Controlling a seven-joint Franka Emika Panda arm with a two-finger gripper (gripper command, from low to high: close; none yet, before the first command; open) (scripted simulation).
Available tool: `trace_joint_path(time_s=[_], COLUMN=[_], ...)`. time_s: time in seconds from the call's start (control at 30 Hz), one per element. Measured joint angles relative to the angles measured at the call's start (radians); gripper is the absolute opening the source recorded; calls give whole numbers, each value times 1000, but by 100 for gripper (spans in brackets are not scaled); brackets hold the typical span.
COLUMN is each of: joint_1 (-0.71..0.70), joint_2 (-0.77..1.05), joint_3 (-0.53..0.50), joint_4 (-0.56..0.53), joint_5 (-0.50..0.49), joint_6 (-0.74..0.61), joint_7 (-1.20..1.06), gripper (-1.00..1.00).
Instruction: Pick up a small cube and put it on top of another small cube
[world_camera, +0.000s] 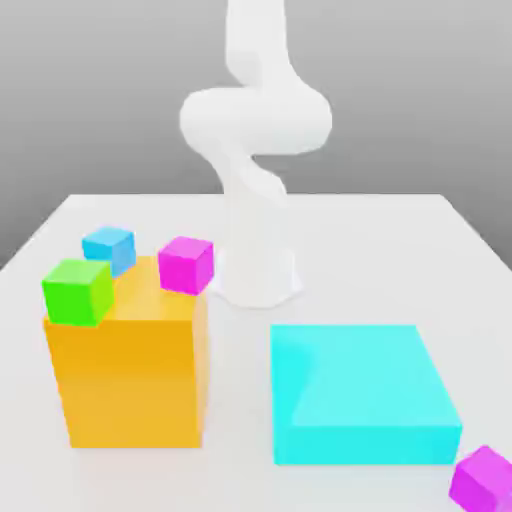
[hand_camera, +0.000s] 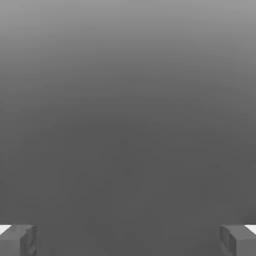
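With the gripper (hand_camera: 128, 240) spread wide and empty, the small cube (world_camera: 484, 480) sits on the table just beside the cyan block (world_camera: 360, 395), so reaching for the pinker cube (world_camera: 186, 264) on the orange block (world_camera: 125, 375) is 1 likely mistake.

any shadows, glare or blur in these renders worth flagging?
Exterior view: soft, even light; faint shadow where the arm meets the table; the orange block and cyan block show shaded side faces, no glare. Hand view: smooth grey gradient, darker lower down; fingers at the corners, spread wide.
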Motion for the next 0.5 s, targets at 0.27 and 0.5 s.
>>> trace_joint_path(time_s=[0.27, 0.5], joint_1=[31, 68], joint_2=[295, 549], joint_3=[90, 161], joint_4=[18, 33], joint_5=[-41, -93], joint_6=[75, 139], joint_7=[5, 21], gripper=[0, 0])
